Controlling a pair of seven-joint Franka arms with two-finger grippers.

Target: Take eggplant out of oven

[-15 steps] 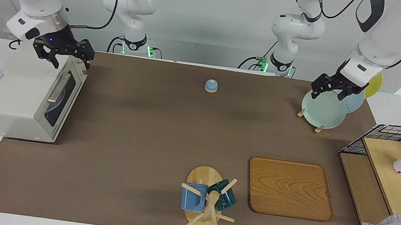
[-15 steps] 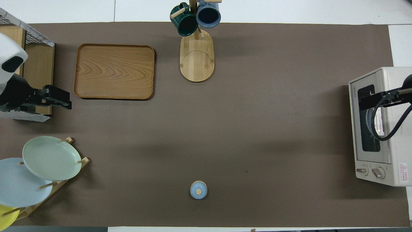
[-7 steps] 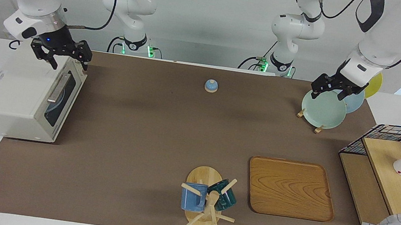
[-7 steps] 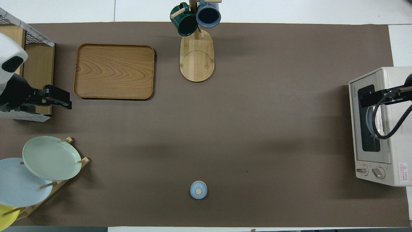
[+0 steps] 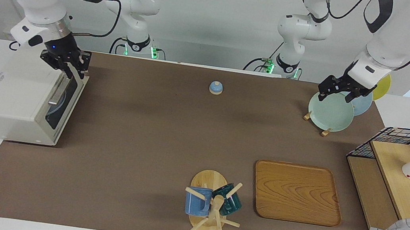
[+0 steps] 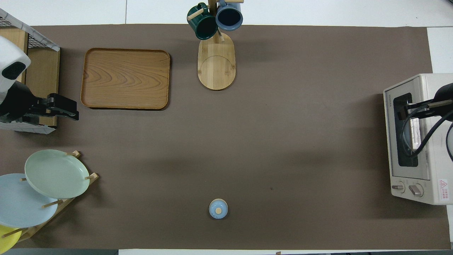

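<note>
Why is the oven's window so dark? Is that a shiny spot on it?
Overhead view: the oven glass is mostly black, with a pale bright patch near its middle that is the door's metal handle, and the right gripper and its cable cover part of it. Facing view: the glass is seen slantwise, dark with a faint bluish curve. What is inside cannot be made out in either view.

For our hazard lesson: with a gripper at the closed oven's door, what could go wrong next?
The right gripper sits at one end of the metal bar handle of the cream-white boxy toaster oven; an off-centre pull could slip or drag the oven. No eggplant shows through the dark glass door. The left gripper waits near the pale green plate.
</note>
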